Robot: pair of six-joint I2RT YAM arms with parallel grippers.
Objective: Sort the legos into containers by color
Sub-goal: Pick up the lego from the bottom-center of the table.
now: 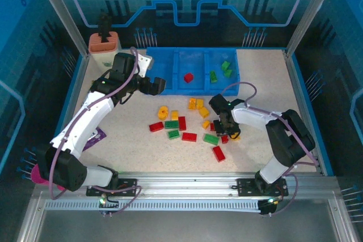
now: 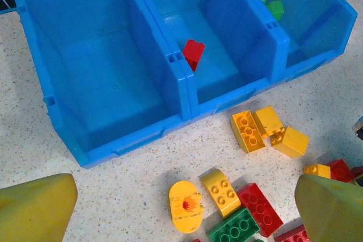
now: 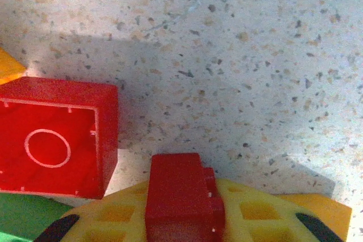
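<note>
The right gripper clenches a red lego at table level, near the tray's right front. The tray's middle compartment, holding 1 red brick, lies beyond-left. The left gripper hovers released at the tray's left front.

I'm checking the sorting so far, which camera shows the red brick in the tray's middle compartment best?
The left wrist view: the red brick is close and large. The top external view shows the brick small, from above.

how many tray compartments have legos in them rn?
2. Middle compartment holds one red lego; right compartment holds green legos. The left compartment has none.
</note>
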